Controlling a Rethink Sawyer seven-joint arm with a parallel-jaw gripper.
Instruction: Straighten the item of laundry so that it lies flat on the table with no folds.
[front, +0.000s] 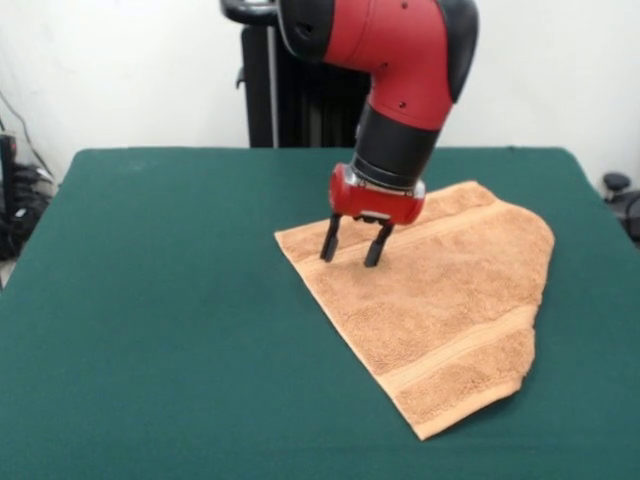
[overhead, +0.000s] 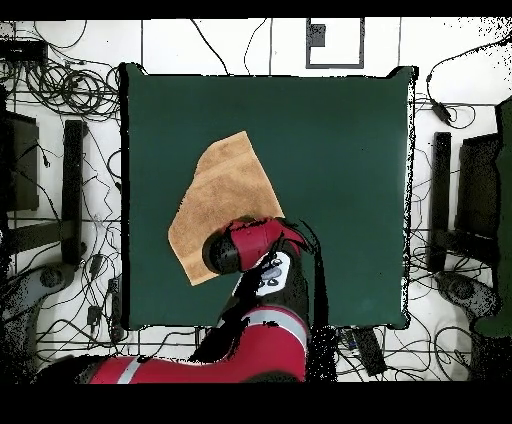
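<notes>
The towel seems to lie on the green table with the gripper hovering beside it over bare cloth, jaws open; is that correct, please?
Not quite. In the front view the gripper is over the tan towel itself, near its left corner, not beside it over bare cloth. The rest holds: the towel lies on the green table and the jaws are open.

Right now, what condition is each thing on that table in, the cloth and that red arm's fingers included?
Towel: lying on the table, not fully flat; one side looks folded over, giving an irregular outline.
Gripper: fingers open, pointing down, tips at the towel near its left corner in the front view, nothing clamped.
Table: green cover smooth, towel on the half to the picture's right in the front view.
</notes>
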